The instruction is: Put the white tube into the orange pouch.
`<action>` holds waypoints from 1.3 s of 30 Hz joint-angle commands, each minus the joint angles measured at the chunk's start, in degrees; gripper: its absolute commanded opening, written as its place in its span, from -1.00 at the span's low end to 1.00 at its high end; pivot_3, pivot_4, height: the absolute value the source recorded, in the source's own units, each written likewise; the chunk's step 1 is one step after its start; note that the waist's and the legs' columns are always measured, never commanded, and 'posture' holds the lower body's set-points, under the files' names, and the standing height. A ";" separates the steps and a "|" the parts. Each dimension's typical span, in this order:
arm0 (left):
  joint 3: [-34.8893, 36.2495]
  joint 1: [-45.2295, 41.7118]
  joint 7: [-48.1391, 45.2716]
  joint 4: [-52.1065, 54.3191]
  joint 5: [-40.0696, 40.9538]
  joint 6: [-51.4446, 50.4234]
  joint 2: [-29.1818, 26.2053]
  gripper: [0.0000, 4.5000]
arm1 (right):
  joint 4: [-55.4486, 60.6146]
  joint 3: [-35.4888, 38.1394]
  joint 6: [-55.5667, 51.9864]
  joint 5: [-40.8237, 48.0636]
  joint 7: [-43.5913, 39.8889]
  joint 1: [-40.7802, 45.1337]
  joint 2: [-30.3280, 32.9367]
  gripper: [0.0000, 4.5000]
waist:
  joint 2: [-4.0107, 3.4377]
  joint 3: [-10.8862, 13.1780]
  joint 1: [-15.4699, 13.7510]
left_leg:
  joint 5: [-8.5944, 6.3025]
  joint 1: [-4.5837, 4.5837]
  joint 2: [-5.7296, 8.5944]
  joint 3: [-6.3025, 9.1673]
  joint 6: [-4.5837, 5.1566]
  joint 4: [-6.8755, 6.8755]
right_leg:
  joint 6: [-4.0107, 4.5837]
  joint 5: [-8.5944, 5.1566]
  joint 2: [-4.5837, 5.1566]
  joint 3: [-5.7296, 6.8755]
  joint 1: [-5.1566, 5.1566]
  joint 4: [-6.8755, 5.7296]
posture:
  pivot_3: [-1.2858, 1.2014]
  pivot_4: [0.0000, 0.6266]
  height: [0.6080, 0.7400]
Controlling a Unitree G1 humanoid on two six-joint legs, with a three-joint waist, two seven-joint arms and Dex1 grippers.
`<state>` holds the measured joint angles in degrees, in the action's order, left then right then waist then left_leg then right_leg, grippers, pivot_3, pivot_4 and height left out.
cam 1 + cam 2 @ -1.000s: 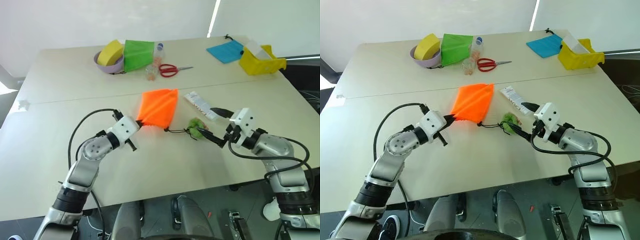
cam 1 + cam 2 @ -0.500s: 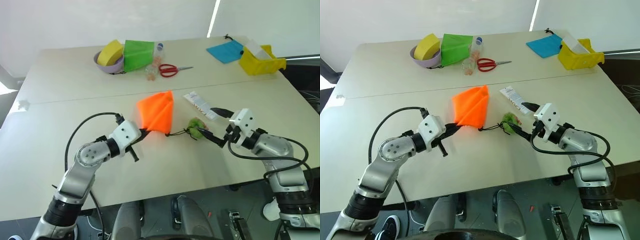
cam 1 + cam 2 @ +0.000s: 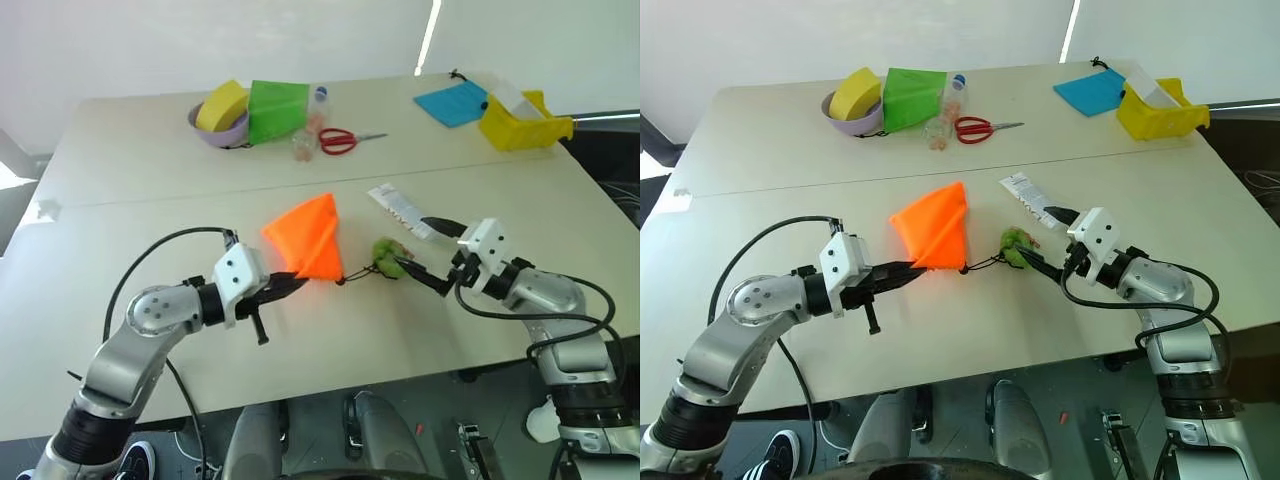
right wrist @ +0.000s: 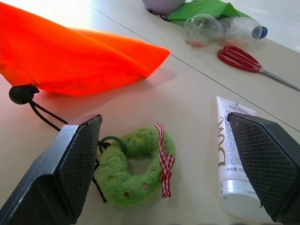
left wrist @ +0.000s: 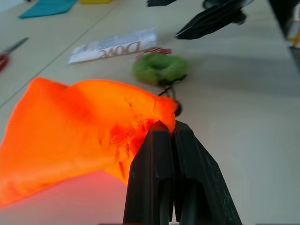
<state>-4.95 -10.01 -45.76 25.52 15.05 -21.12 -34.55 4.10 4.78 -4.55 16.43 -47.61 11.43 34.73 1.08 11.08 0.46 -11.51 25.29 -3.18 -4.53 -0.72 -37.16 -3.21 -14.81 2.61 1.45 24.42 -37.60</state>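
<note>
pinching orange pouch (image 3: 305, 236): left hand (image 3: 296, 283) | right hand (image 3: 432, 254) spread | beige table (image 3: 150, 170), white wall (image 3: 200, 40)

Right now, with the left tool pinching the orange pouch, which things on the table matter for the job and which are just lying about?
For the job:
- orange pouch, gripped by the left tool
- white tube, flat on the table
- right tool, open beside the tube

Lying about:
- green pouch
- blue pouch
- red scissors
- clear bottle
- yellow bin
- purple bowl
</note>
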 commanded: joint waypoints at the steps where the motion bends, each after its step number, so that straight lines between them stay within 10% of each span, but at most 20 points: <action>1: -0.56 -1.01 2.60 -2.76 -3.95 5.63 1.21 -0.99 | 0.75 0.38 1.17 -0.05 0.30 0.26 -0.26 1.00 | -0.01 0.00 0.06 | 0.00 0.00 0.02 0.00 0.00 0.00 | 0.00 0.00 0.00 0.00 0.00 0.00 | 0.03 -0.52 1.00; 23: -2.19 1.64 3.81 -6.47 -2.07 8.57 7.12 -0.99 | -3.85 -0.87 -33.40 -5.31 13.65 17.49 2.13 1.00 | -0.02 -0.01 0.19 | 0.00 0.03 -0.06 -0.02 0.03 0.00 | 0.08 0.10 0.06 -0.06 0.05 0.01 | 0.03 -0.52 1.00; 37: -2.61 1.81 4.35 -7.57 -3.76 10.55 7.29 -0.99 | -16.46 -5.83 -35.05 -8.42 12.98 23.54 0.83 1.00 | -0.02 -0.01 0.22 | 0.00 0.06 -0.05 -0.04 0.04 0.01 | 0.06 0.10 -0.01 -0.05 0.06 0.06 | 0.03 -0.52 1.00; 39: -2.70 1.96 4.50 -7.38 -3.83 10.52 7.27 -1.00 | -16.76 -4.89 -36.63 -7.24 12.59 23.44 0.28 0.76 | -0.02 -0.01 0.22 | 0.00 0.06 -0.05 -0.04 0.04 0.01 | 0.05 0.10 -0.02 -0.04 0.06 0.06 | 0.03 -0.52 1.00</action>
<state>-7.91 -7.90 -41.48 16.56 11.65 -11.85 -27.21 -13.05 -1.49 -40.90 8.77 -35.10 33.66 34.94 1.06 11.07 0.68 -11.51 25.35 -3.23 -4.57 -0.68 -37.15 -3.15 -14.70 2.59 1.40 24.48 -37.53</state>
